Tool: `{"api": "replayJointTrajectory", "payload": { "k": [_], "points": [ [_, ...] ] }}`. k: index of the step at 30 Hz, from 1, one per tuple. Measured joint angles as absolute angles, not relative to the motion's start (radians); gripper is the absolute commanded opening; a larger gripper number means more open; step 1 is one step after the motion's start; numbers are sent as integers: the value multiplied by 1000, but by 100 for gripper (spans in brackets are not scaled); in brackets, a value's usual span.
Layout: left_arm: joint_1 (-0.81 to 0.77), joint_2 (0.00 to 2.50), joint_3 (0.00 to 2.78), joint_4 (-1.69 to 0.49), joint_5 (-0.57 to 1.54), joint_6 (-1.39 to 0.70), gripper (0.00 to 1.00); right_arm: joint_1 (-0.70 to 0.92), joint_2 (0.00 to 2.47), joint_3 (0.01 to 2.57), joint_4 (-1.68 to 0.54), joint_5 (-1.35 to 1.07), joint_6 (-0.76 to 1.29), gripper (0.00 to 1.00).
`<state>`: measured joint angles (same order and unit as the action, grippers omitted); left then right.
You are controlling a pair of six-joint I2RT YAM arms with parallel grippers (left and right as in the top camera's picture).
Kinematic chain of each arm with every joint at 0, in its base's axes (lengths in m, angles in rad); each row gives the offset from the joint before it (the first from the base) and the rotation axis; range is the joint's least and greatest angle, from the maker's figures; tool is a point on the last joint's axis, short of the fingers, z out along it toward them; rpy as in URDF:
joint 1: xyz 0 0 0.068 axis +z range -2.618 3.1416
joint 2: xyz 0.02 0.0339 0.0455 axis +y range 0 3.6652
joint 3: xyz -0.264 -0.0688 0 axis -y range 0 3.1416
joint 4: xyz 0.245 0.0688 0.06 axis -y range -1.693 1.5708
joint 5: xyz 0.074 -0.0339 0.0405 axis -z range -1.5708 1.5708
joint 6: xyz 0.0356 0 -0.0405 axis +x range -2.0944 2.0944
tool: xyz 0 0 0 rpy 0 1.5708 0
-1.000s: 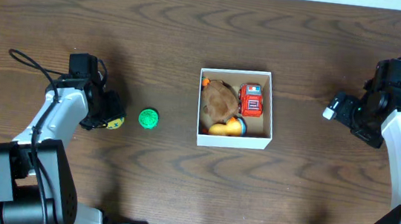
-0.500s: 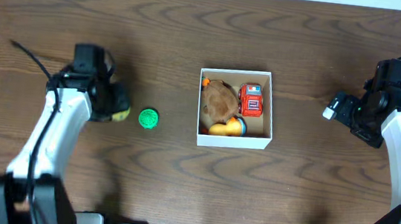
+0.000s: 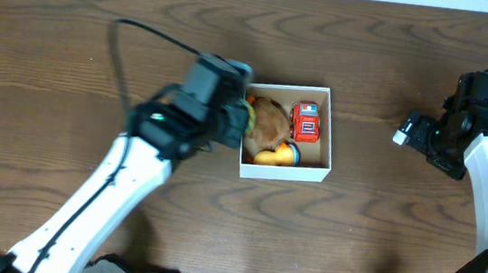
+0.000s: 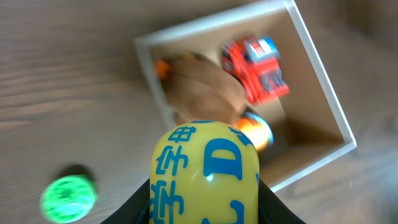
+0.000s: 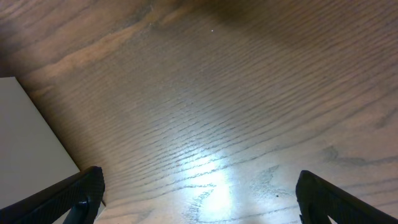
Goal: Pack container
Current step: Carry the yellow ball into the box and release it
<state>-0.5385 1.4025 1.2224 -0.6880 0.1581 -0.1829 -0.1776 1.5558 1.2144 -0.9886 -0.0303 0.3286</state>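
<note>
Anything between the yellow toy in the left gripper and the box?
Nothing visible blocks it. The yellow toy hangs by the container's rim. Inside, a brown toy, red truck and yellow-orange toy crowd the floor; the green ball lies outside.

White arms [image 3: 103,196], black joints [image 3: 478,90], cables [image 3: 150,31]

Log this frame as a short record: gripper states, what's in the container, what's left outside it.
left gripper: shut on yellow toy, at the left side of the container
right gripper: open, over bare table
in container: brown toy, red truck, yellow-orange toy
outside: green ball on table
</note>
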Motion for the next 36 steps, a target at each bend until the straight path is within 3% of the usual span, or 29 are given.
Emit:
{"api": "replayJointTrajectory", "payload": {
  "k": [7,12,15,17,22,30,36],
  "points": [
    [-668,1555,1222,-620,159,-173,29,-178,1556,1214,-988,-30,329,99],
    [-685,1634,1222,-620,158,-160,43,-178,1556,1214,-991,-30,329,99],
    [-676,1661,1222,-619,157,-157,57,-178,1556,1214,-994,-30,329,99],
    [-667,1666,1222,-607,155,-154,81,-178,1556,1214,-995,-30,329,99],
    [-638,1666,1222,-593,157,-152,99,-178,1556,1214,-999,-30,328,99],
    [-586,1605,1224,-625,145,-153,98,-178,1556,1214,-999,-30,326,99],
    [-461,1443,1225,-770,11,-190,98,-178,1556,1214,-998,-30,325,99]
  ]
}}
